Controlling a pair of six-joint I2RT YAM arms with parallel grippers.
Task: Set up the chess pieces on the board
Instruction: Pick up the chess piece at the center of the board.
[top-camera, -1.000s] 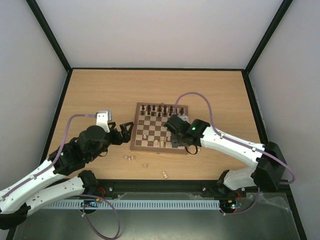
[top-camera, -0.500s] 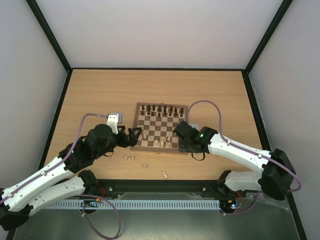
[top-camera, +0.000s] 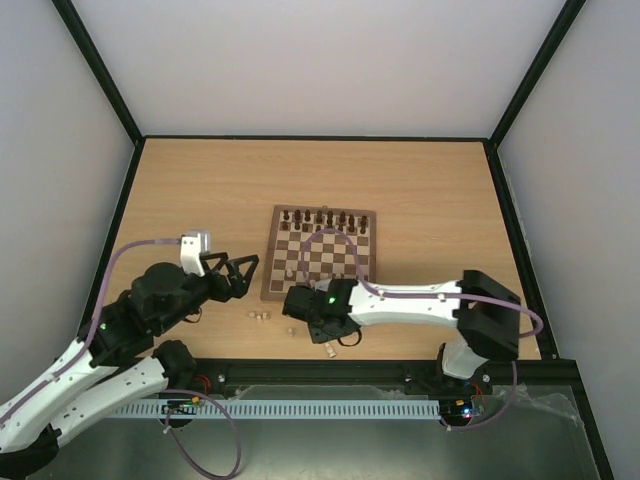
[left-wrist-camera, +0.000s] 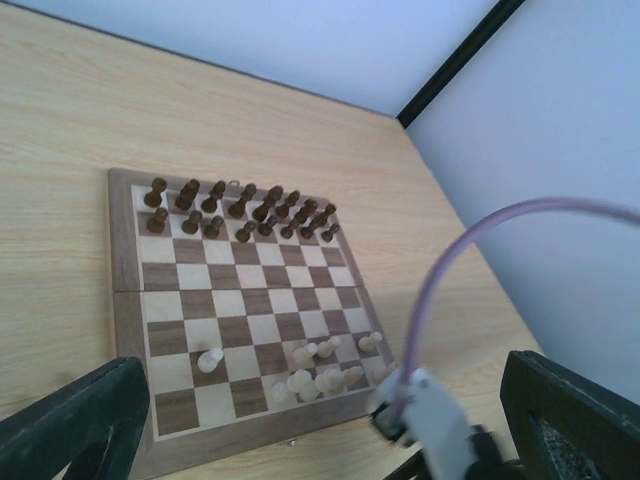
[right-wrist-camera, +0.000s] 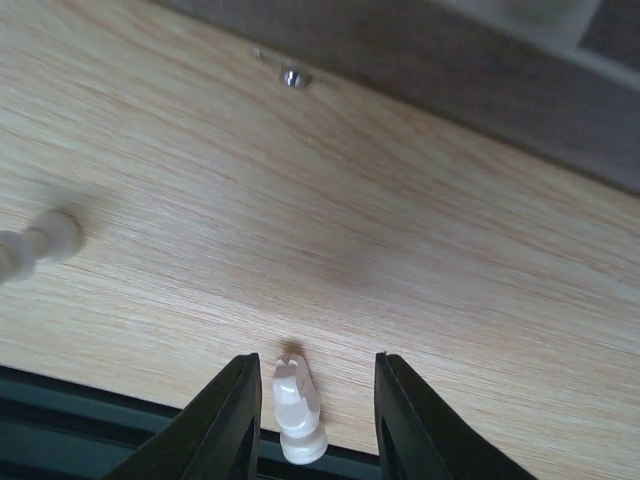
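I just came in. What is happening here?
Two robot arms are setting up a square wooden chessboard. The open right gripper straddles a small pale cream chess piece on the table off the board, not yet gripped. The open left gripper hovers at the board's left. Dark brown pieces stand in the far rows; a few pale ones in the near rows.

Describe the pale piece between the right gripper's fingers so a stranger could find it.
From the board, come down onto the table toward its near edge. Of the loose pale pieces there, this pale piece lies closest to that edge, framed by the open right gripper; the others lie farther left, nearer the board.
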